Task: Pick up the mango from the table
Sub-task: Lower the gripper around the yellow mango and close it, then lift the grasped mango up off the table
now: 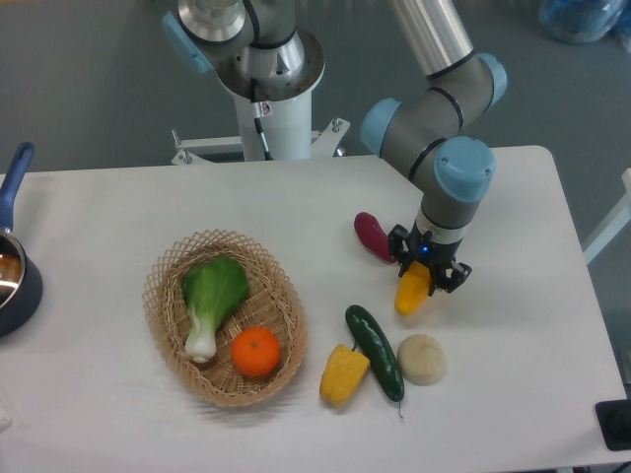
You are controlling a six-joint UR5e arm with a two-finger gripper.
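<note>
The mango is a glossy yellow-orange oval lying on the white table, right of centre. My gripper stands straight above its upper end, with the black fingers pressed in on both sides of the fruit. The lower end of the mango sticks out below the fingers, toward the front of the table. The fruit's upper end is hidden under the gripper body.
A purple sweet potato lies just left of the gripper. In front are a green cucumber, a yellow bell pepper and a beige round bun. A wicker basket holds a bok choy and an orange. A blue pan sits at the left edge.
</note>
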